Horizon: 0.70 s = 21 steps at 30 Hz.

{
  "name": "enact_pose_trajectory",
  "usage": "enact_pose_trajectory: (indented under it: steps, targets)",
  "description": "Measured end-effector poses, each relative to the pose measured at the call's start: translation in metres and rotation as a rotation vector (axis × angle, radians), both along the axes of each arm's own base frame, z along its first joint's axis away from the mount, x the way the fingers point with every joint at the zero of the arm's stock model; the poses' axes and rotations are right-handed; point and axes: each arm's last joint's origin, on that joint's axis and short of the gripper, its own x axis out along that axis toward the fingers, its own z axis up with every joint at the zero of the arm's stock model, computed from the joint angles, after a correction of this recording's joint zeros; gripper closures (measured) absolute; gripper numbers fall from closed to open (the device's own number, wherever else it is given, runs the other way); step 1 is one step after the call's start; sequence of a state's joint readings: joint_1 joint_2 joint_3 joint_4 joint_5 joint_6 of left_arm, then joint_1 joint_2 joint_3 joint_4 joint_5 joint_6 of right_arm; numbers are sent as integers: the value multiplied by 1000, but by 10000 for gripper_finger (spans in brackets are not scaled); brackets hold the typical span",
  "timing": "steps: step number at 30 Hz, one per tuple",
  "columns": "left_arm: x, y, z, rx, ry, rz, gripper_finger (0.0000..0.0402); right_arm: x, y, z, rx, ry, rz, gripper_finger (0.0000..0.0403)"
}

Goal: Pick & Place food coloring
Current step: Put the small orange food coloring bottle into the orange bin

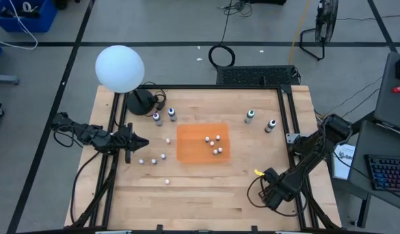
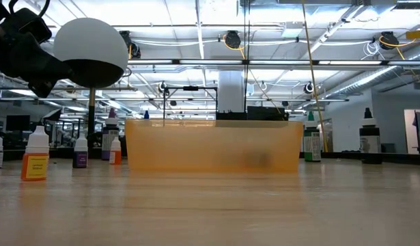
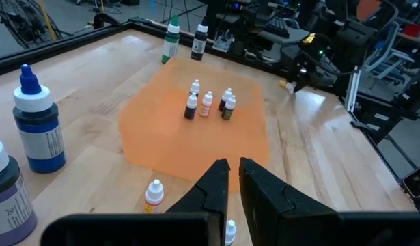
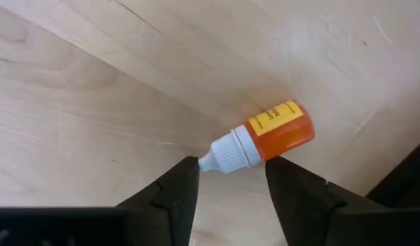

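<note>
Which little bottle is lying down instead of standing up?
The orange bottle with the white cap, lying on the wood between the right gripper's open fingers. The bottles on the orange mat stand upright.

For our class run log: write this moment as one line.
left hand: nearly shut, empty, beside orange mat | right hand: open around fallen orange bottle

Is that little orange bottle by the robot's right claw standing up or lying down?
Lying down. In the right wrist view the orange bottle lies on its side on the table, between the open right gripper fingers.
</note>
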<state>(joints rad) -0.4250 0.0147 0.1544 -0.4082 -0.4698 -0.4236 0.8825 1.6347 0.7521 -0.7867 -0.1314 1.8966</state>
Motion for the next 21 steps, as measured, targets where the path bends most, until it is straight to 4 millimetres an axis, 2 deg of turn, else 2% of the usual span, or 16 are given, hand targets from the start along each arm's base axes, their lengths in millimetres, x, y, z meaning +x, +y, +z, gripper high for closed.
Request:
enact_pose_trajectory:
  steps: [7, 17, 21]
  targets:
    - [0, 0, 0, 0, 2, 0, 360, 1, -1, 4, -30, -61, -45, 262]
    - [0, 0, 0, 1, 2, 0, 360, -2, -7, 2, -87, -72, -112, 252]
    - [0, 0, 0, 1, 2, 0, 360, -3, -7, 1, -78, -68, -82, 250]
